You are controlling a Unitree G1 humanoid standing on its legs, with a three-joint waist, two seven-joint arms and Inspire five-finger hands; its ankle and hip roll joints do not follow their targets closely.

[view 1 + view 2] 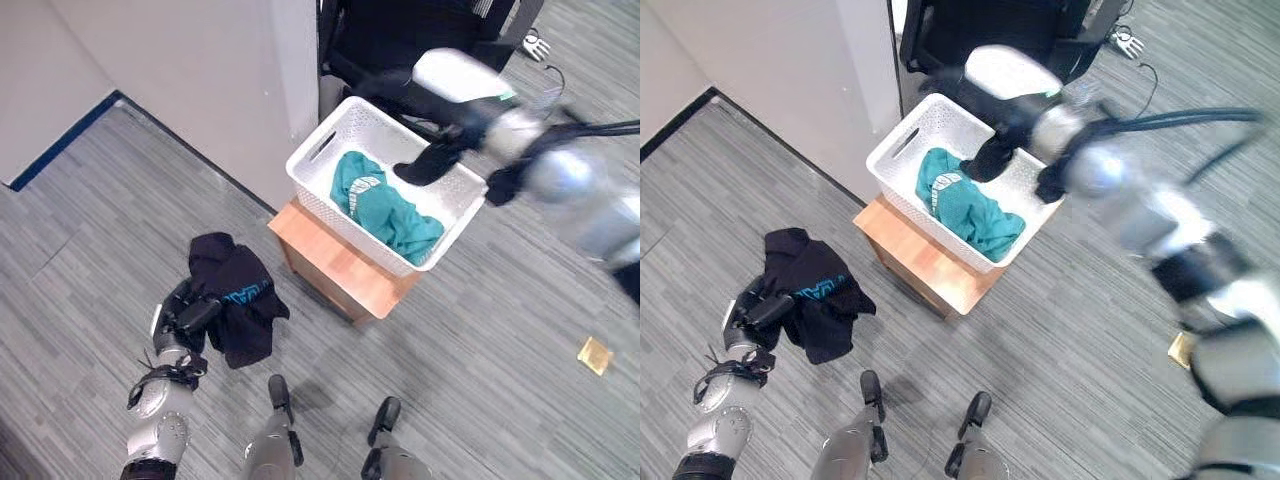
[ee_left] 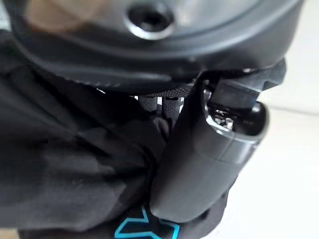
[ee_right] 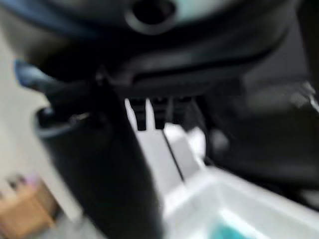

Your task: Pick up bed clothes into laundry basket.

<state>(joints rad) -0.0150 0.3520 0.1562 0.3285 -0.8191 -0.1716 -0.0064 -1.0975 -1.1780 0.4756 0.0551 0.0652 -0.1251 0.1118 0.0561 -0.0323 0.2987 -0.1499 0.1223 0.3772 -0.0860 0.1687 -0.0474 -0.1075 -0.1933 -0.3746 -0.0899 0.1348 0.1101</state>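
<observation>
White laundry basket (image 1: 320, 148), perforated walls with slot handles, sits tilted-square on a small wooden stand (image 1: 330, 265) and overhangs its top. Inside the basket a teal garment (image 1: 385, 208) with pale print lies crumpled across the floor, bunched toward the corner farthest from the wall. Black garment (image 1: 235, 300) with teal lettering hangs in loose folds well off to the side of the stand, above the grey floor.

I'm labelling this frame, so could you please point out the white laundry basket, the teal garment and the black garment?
white laundry basket (image 1: 318, 152): left eye view, on its near-left wall.
teal garment (image 1: 385, 210): left eye view, on its middle folds.
black garment (image 1: 240, 300): left eye view, on the hanging cloth.
</observation>
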